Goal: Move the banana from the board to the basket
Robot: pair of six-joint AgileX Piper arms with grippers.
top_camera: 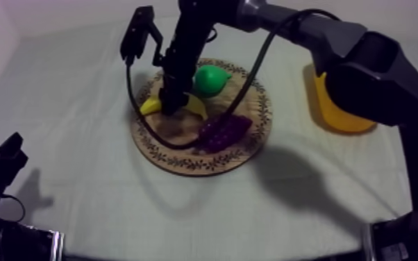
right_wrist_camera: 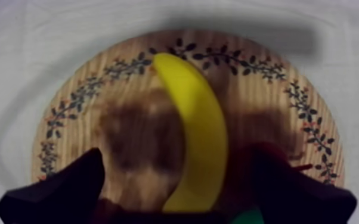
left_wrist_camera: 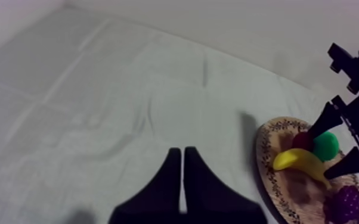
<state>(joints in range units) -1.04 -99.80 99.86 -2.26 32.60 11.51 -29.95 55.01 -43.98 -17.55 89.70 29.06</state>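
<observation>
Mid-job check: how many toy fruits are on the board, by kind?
Banana: 1
Pear: 1
Bunch of grapes: 1
Small red fruit: 1
Total: 4, all on the wooden board.

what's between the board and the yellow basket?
Bare cloth with nothing on it, from the wooden board rim across to the yellow basket. This shows in the top view.

Overhead slant, wrist close-up, both on board
</observation>
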